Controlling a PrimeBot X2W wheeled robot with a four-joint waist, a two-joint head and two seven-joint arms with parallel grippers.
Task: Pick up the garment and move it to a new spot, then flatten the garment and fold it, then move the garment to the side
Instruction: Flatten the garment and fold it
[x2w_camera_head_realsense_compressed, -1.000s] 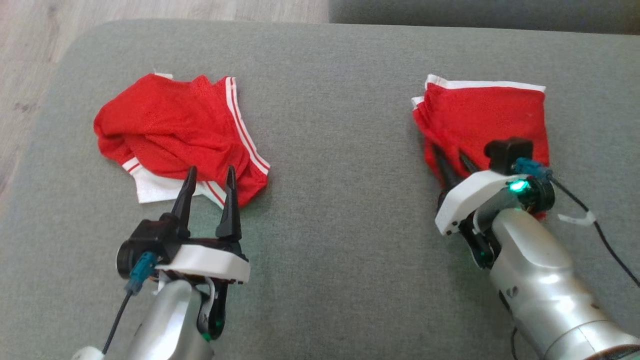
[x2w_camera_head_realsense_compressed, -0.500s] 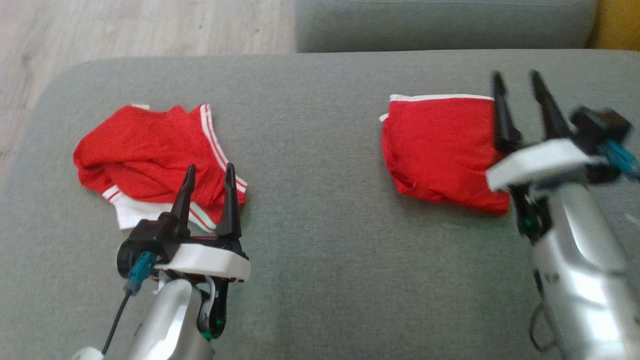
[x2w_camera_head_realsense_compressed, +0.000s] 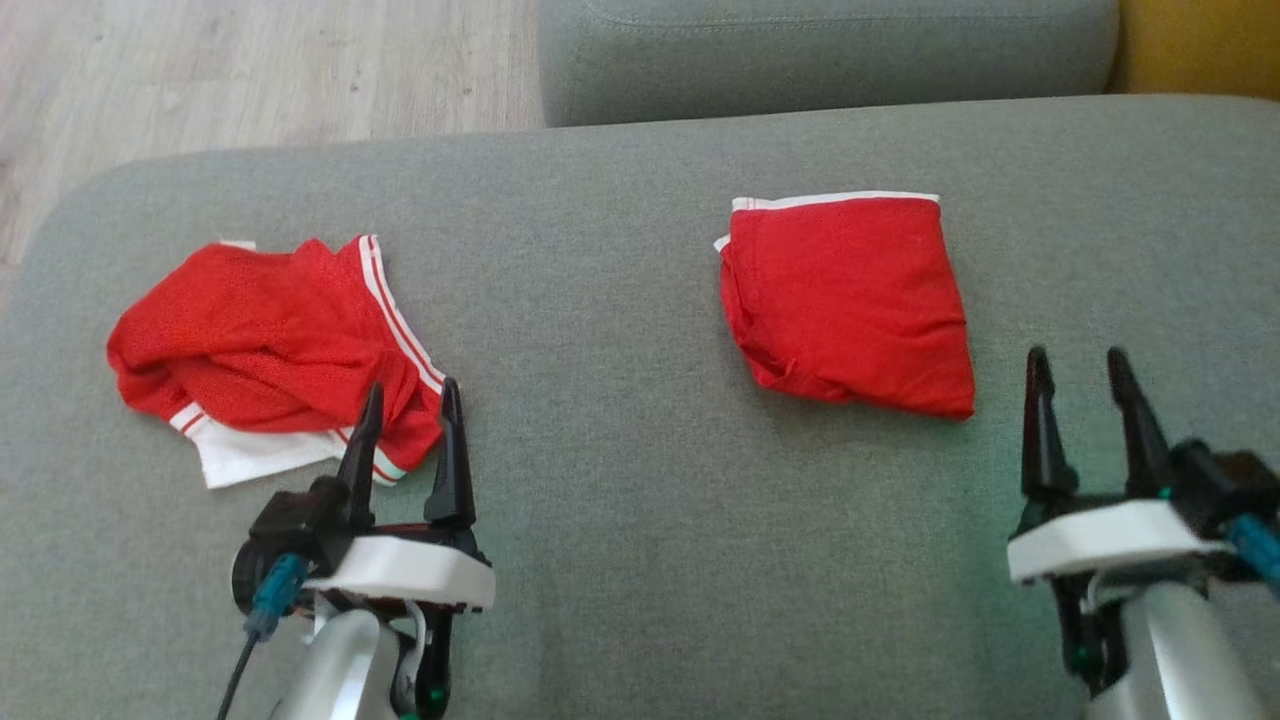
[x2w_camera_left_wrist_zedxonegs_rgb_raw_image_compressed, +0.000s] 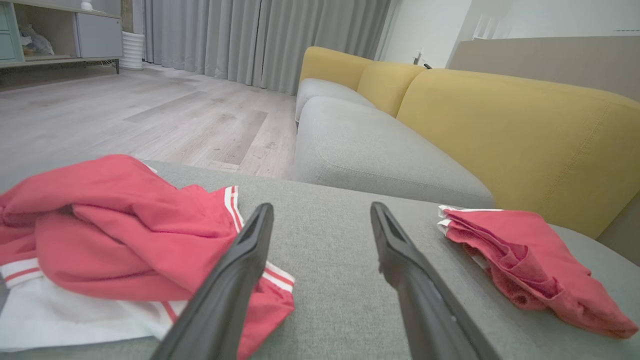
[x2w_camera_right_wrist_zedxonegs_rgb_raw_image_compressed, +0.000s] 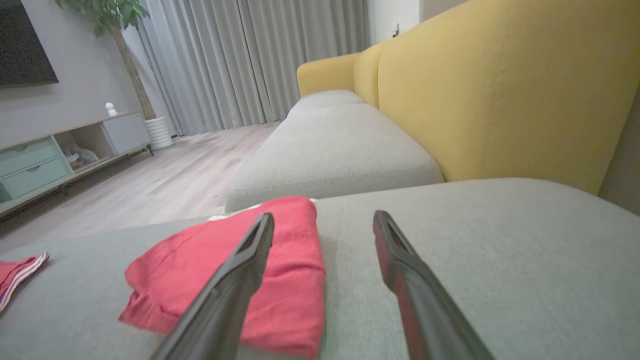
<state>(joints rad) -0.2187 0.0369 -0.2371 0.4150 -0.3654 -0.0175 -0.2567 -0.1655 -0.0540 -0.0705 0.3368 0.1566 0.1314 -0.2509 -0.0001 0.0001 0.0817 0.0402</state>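
A folded red garment (x2w_camera_head_realsense_compressed: 845, 300) with a white hem lies flat on the right half of the grey cushion (x2w_camera_head_realsense_compressed: 620, 520). My right gripper (x2w_camera_head_realsense_compressed: 1076, 357) is open just near and right of it, holding nothing. In the right wrist view, the folded garment (x2w_camera_right_wrist_zedxonegs_rgb_raw_image_compressed: 210, 265) sits left of and behind the open right gripper (x2w_camera_right_wrist_zedxonegs_rgb_raw_image_compressed: 324, 216). A crumpled red garment (x2w_camera_head_realsense_compressed: 260, 340) with white stripes lies at the left. My left gripper (x2w_camera_head_realsense_compressed: 412, 390) is open at its near right edge, fingers apart. In the left wrist view, the left gripper (x2w_camera_left_wrist_zedxonegs_rgb_raw_image_compressed: 320, 207) is flanked by the crumpled garment (x2w_camera_left_wrist_zedxonegs_rgb_raw_image_compressed: 100, 215) and the folded garment (x2w_camera_left_wrist_zedxonegs_rgb_raw_image_compressed: 520, 255).
A second grey seat cushion (x2w_camera_head_realsense_compressed: 820, 50) adjoins the far edge. The yellow backrest (x2w_camera_left_wrist_zedxonegs_rgb_raw_image_compressed: 525, 135) rises along the right side. Wooden floor (x2w_camera_head_realsense_compressed: 250, 70) lies beyond the cushion's far left edge. Bare cushion stretches between the two garments.
My right gripper opened, let go of the folded garment and drew back toward me. The head camera shifted, so the whole view moved. The left arm moved a little.
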